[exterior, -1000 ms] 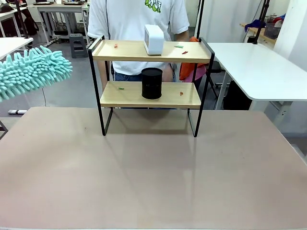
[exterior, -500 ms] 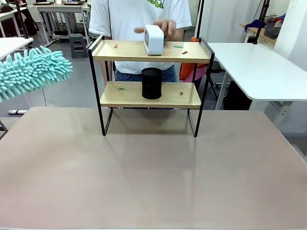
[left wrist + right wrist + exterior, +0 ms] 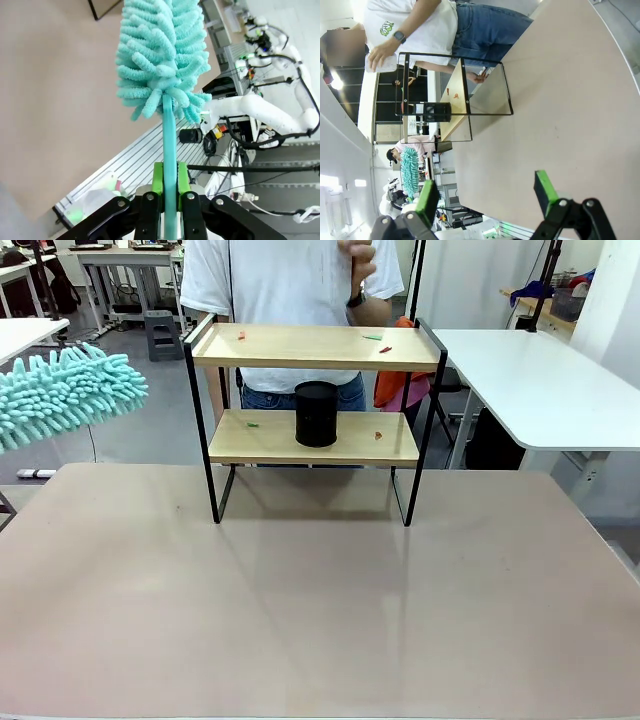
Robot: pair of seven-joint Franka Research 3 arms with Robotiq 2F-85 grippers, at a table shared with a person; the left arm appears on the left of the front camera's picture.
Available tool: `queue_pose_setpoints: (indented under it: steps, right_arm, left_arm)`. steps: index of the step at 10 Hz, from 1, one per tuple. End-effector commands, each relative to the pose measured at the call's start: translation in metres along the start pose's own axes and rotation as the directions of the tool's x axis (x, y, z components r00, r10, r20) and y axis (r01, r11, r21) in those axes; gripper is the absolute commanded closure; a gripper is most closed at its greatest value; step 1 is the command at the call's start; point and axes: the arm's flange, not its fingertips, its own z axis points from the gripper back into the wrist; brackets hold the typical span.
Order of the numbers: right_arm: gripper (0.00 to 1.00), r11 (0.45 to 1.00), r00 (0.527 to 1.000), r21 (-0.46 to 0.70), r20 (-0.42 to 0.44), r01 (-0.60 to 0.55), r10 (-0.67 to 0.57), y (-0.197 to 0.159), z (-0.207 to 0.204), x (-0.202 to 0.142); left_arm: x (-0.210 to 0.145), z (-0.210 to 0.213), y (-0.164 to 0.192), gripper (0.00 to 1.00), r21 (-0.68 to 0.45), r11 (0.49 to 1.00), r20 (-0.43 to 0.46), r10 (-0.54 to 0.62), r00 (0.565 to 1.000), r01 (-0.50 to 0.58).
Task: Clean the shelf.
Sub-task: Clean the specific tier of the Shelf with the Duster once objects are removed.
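The left claw (image 3: 170,181) was pinching the handle of a turquoise duster (image 3: 162,55), whose head extended past its fingertips. The right claw (image 3: 486,195) was spread above the surface (image 3: 320,610). The shelf (image 3: 290,345) stood on that surface, well ahead of the right claw, with a black cylinder (image 3: 317,414) on its lower board. The green print on the person's shirt (image 3: 420,22) was unreadable.
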Motion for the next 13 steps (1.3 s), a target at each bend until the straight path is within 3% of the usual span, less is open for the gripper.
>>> queue_pose_setpoints:
  steps: [1, 5, 6, 7, 8, 9, 13]
  right_arm:
    - [0.0, 0.999, 1.0, 0.021, 0.011, -0.025, 0.025, 0.001, -0.001, 0.002]
    - [0.0, 0.999, 1.0, 0.021, 0.011, -0.025, 0.025, 0.001, -0.001, 0.002]
    - [0.0, 0.999, 1.0, 0.021, 0.011, -0.025, 0.025, 0.001, -0.001, 0.002]
    - [0.0, 0.999, 1.0, 0.021, 0.011, -0.025, 0.025, 0.001, -0.001, 0.002]
    - [0.0, 0.999, 1.0, 0.021, 0.011, -0.025, 0.025, 0.001, -0.001, 0.002]
    - [0.0, 0.999, 1.0, 0.021, 0.011, -0.025, 0.025, 0.001, -0.001, 0.002]
    - [0.0, 0.999, 1.0, 0.021, 0.011, -0.025, 0.025, 0.001, -0.001, 0.002]
  left_arm:
    - [0.028, 0.019, -0.061, 0.88, 0.034, 0.998, 0.045, 0.045, 0.998, -0.046]
    - [0.101, -0.017, -0.173, 0.88, 0.284, 0.958, 0.172, -0.007, 0.985, -0.043]
    - [0.125, -0.044, -0.201, 0.88, 0.392, 0.915, 0.239, 0.006, 0.971, -0.102]
    - [0.144, -0.073, -0.22, 0.88, 0.455, 0.887, 0.227, -0.026, 0.973, -0.083]
    - [0.16, -0.103, -0.227, 0.88, 0.464, 0.885, 0.07, -0.001, 0.998, -0.031]
    - [0.129, -0.05, -0.22, 0.88, 0.366, 0.93, 0.223, -0.054, 0.973, -0.033]
    - [0.129, -0.05, -0.22, 0.88, 0.366, 0.93, 0.223, -0.054, 0.973, -0.033]
